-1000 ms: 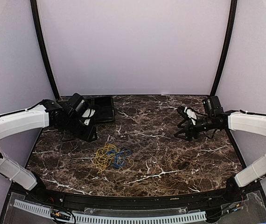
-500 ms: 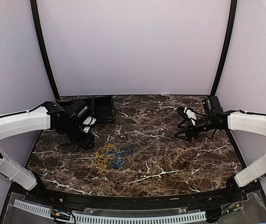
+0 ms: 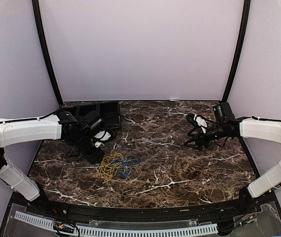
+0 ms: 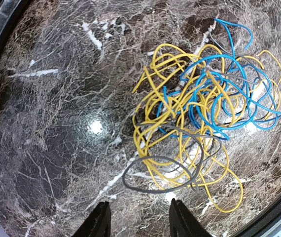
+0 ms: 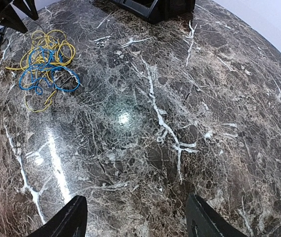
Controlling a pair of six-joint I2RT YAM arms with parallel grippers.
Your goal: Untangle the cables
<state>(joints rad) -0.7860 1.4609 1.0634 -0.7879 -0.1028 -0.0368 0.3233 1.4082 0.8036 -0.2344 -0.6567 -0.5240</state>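
The cables lie in one tangled heap on the marble table: yellow loops (image 3: 109, 166) on the left, blue loops (image 3: 127, 166) on the right. In the left wrist view the yellow cable (image 4: 156, 89) and the blue cable (image 4: 228, 129) cross each other many times, and a thin grey cord (image 4: 148, 188) is wound in with them. My left gripper (image 3: 95, 154) hovers just left of the heap, open, its tips (image 4: 138, 219) short of the grey loop with nothing between them. My right gripper (image 3: 192, 141) stands open far to the right, over bare marble (image 5: 135, 217). From there the heap (image 5: 44, 61) shows far off.
A black tray (image 3: 108, 114) sits at the back left of the table, partly behind the left arm. It also shows at the top of the right wrist view, the tray (image 5: 153, 7). Black frame posts (image 3: 47, 54) stand at both back corners.
My left arm has swung right and toward the front, bringing its gripper from beside the tray to the edge of the heap. The right arm and the cables have not moved.
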